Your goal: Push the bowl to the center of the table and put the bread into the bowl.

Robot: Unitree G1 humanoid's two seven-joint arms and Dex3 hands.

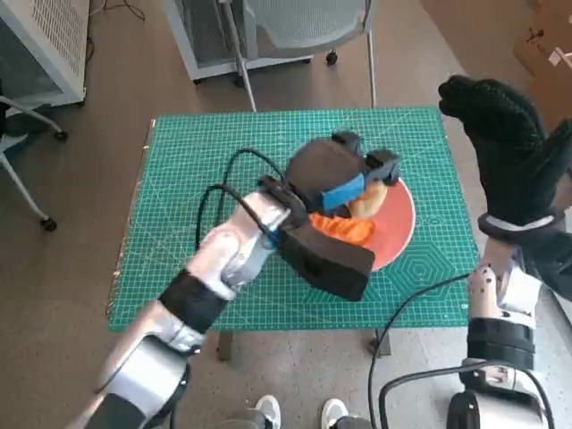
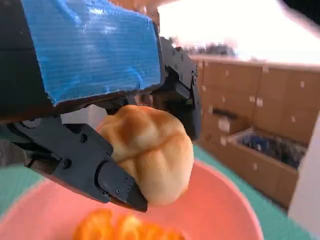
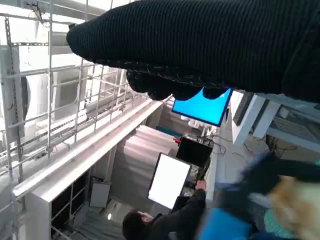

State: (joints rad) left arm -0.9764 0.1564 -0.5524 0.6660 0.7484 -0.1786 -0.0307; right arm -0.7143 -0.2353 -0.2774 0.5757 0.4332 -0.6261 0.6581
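A pink bowl sits right of the middle of the green mat, with an orange pastry lying in it. My left hand hovers over the bowl and grips a golden bread roll. In the left wrist view the roll is pinched between the black fingers, just above the pink bowl and the orange pastry. My right hand is raised off the table's right edge, fingers extended, holding nothing.
The green cutting mat covers the small table. A chair stands beyond the far edge and a white cabinet at the far left. A person sits by monitors in the right wrist view. Shoes show below the table.
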